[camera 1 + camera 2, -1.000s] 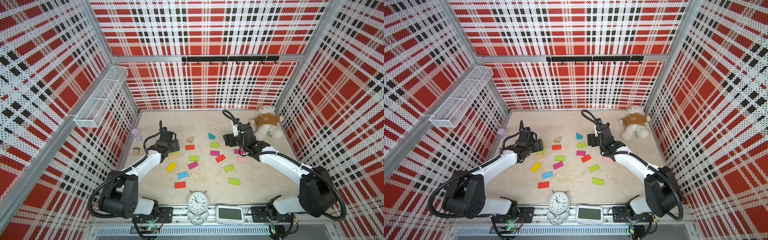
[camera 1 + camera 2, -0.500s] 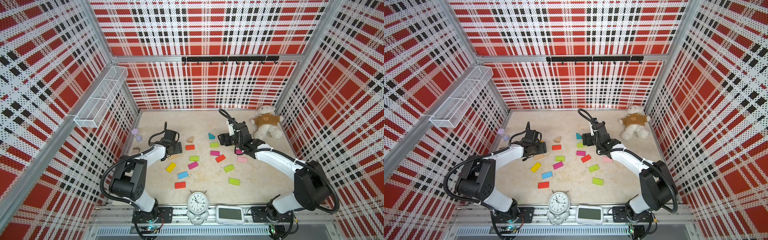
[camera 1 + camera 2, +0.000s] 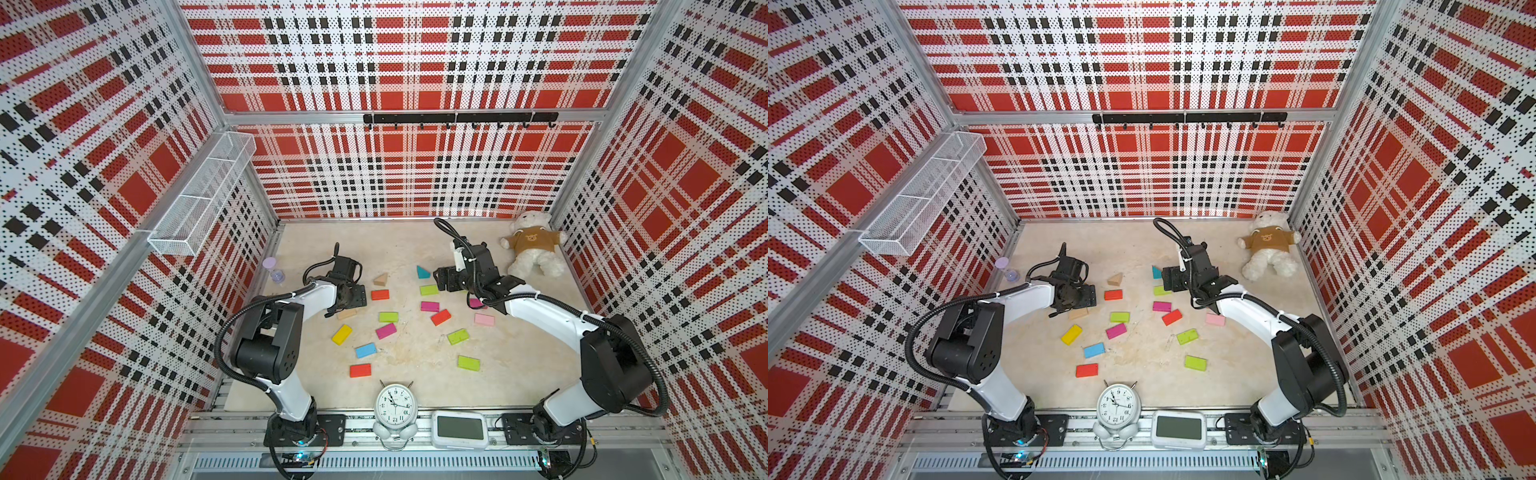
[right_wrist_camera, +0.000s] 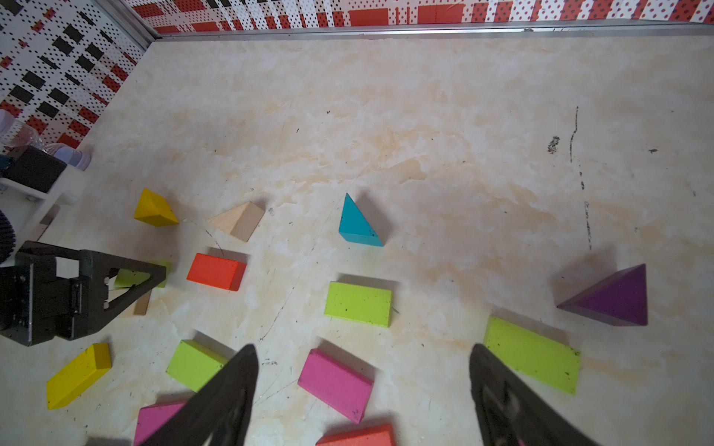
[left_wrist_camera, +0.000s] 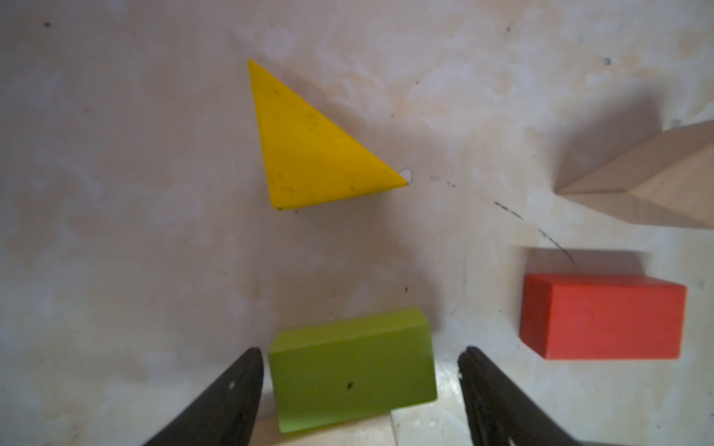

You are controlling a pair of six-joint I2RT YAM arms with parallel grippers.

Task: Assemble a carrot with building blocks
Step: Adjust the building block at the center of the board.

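Plaid perforated walls (image 3: 395, 174) box in a marbled beige tabletop (image 3: 519, 374). In both top views the wooden building blocks (image 3: 388, 317) lie scattered mid-table, with free floor near the back wall.

Left wrist view: the left gripper (image 5: 361, 355) is spread around a lime block (image 5: 351, 370), with a yellow wedge (image 5: 309, 146) beyond.

Right wrist view: the right gripper (image 4: 364, 349) is spread and empty above a magenta block (image 4: 335, 384). Only here a purple wedge (image 4: 614, 299) shows.

Left pincer (image 5: 361, 350) and right pincer (image 4: 364, 346) are black, on white arms (image 3: 540, 311) with ribbed black cables (image 3: 219, 353).
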